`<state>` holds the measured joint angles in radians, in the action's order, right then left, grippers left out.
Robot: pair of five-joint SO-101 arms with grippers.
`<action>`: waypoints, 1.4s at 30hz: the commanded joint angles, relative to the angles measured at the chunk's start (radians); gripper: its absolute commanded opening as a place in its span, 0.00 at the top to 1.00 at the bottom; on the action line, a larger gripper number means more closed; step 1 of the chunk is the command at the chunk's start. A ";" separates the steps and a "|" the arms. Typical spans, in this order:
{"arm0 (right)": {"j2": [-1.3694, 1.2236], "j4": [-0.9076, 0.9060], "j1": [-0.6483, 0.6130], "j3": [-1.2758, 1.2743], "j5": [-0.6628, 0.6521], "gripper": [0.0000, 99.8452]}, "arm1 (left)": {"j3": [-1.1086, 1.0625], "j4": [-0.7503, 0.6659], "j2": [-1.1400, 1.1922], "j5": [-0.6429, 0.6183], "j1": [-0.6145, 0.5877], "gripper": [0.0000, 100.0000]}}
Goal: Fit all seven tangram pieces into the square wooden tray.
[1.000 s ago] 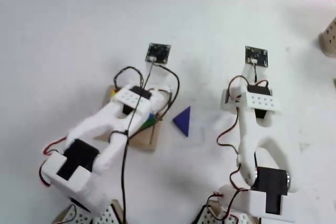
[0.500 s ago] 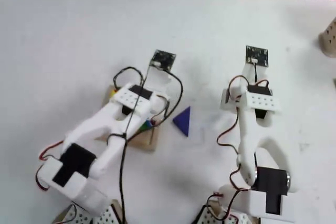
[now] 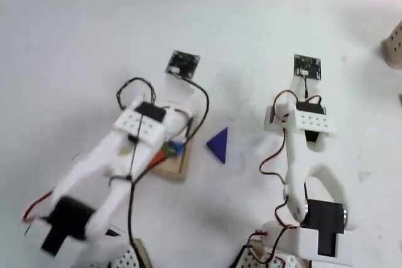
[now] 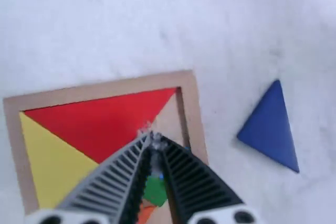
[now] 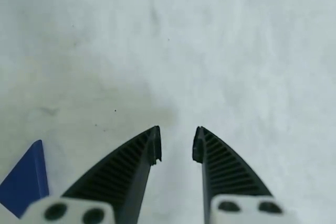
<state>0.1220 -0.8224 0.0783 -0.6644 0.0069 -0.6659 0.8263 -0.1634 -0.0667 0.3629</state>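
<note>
Left gripper point(image 4: 150, 141) pinched closed, empty, over tray point(image 3: 180, 170); right gripper point(image 5: 176, 144) slightly parted; blue triangle point(image 3: 218, 144) loose at tray's 3 o'clock; could catch on rim going in.

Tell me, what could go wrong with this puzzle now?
The shut left pincer hangs right over the tray and could bump the red triangle loose. The blue triangle lies outside on the table; sliding it in might catch on the tray's rim or shove the tray.
</note>
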 commanded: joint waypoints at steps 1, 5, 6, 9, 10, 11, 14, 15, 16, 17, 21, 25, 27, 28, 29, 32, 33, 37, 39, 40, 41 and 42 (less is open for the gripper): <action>0.035 0.015 -0.010 0.003 -0.014 0.89 | -0.086 0.018 -0.165 0.275 0.054 0.98; 0.035 0.015 -0.010 0.003 -0.014 0.89 | -0.206 -0.009 -0.223 0.411 0.056 0.98; 0.035 0.015 -0.010 0.003 -0.014 0.89 | -0.218 -0.012 -0.216 0.433 0.056 0.98; 0.035 0.015 -0.010 0.003 -0.014 0.89 | -0.222 -0.012 -0.160 0.457 0.074 0.98; 0.035 0.015 -0.010 0.003 -0.014 0.89 | -0.213 -0.017 -0.136 0.457 0.088 0.98; 0.035 0.015 -0.010 0.003 -0.014 0.89 | -0.199 -0.021 -0.108 0.457 0.099 0.98; 0.035 0.015 -0.010 0.003 -0.014 0.89 | -0.147 -0.043 -0.016 0.454 0.117 0.98; 0.035 0.015 -0.010 0.003 -0.014 0.89 | -0.129 -0.055 0.019 0.439 0.117 0.98; 0.035 0.015 -0.010 0.003 -0.014 0.89 | -0.107 -0.058 0.047 0.410 0.117 0.98; 0.035 0.015 -0.010 0.003 -0.014 0.89 | -0.083 -0.057 0.074 0.377 0.116 0.98; 0.035 0.015 -0.010 0.003 -0.014 0.89 | -0.018 -0.061 0.128 0.313 0.108 0.98; 0.035 0.015 -0.010 0.003 -0.014 0.89 | 0.003 -0.078 0.128 0.288 0.111 0.98; 0.035 0.015 -0.010 0.003 -0.014 0.89 | 0.012 -0.104 0.128 0.255 0.111 0.98; 0.035 0.015 -0.010 0.003 -0.014 0.89 | 0.012 -0.115 0.128 0.235 0.110 0.98; 0.035 0.015 -0.010 0.003 -0.014 0.89 | 0.014 -0.135 0.128 0.215 0.110 0.98; 0.035 0.015 -0.010 0.003 -0.014 0.89 | 0.012 -0.176 0.128 0.158 0.108 0.98; 0.035 0.015 -0.010 0.003 -0.014 0.89 | 0.012 -0.184 0.128 0.144 0.108 0.98; 0.035 0.015 -0.015 0.003 -0.014 0.89 | 0.012 -0.198 0.127 0.127 0.108 0.98; 0.035 0.015 -0.021 0.003 -0.014 0.89 | 0.012 -0.196 0.124 0.126 0.108 0.98; 0.035 0.015 -0.021 0.003 -0.014 0.89 | 0.011 -0.195 0.113 0.126 0.108 0.98; 0.035 0.015 -0.021 0.003 -0.014 0.89 | 0.005 -0.193 0.093 0.126 0.107 0.98; 0.035 0.015 -0.021 0.003 -0.014 0.89 | 0.002 -0.190 0.068 0.126 0.107 0.98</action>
<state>0.1220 -0.8224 0.0690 -0.6644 0.0069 -0.7012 0.6498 -0.0361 0.0729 0.4718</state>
